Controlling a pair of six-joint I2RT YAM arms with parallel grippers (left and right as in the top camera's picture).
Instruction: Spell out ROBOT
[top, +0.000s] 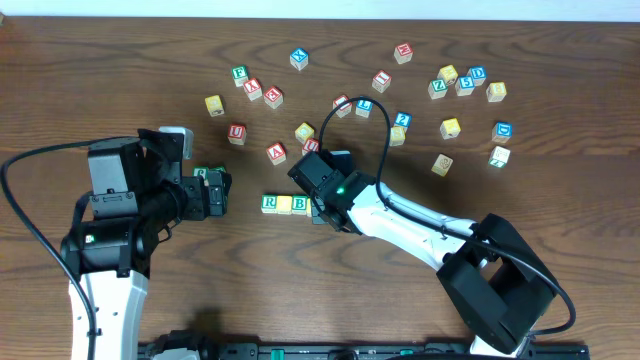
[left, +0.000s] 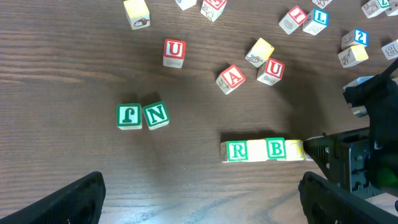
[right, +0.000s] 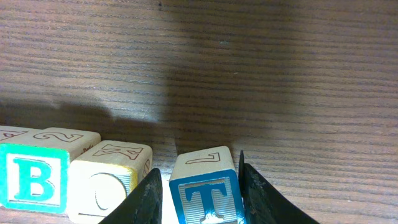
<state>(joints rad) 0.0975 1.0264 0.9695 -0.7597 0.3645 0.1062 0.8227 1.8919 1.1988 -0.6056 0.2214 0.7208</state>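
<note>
A row of cubes lies on the table: green R (left: 237, 150), a yellow cube (left: 255, 148), green B (left: 276, 148), then a yellow cube with an O face (right: 106, 180). The blue T cube (right: 205, 193) stands on the wood just right of the O, a small gap between them. My right gripper (right: 200, 196) straddles the T; a thin bright slit shows between its left finger (right: 146, 199) and the cube, so the jaws are slightly open around it. From overhead the right gripper (top: 322, 212) hides the row's right end. My left gripper (left: 202, 199) is wide open high over the table.
Green J (left: 129, 116) and N (left: 155, 115) cubes lie next to the left gripper (top: 222, 193). Red U (left: 175, 51), A (left: 231, 78) and another U (left: 272, 70) lie behind the row. Several more cubes are scattered at the far right (top: 450, 128).
</note>
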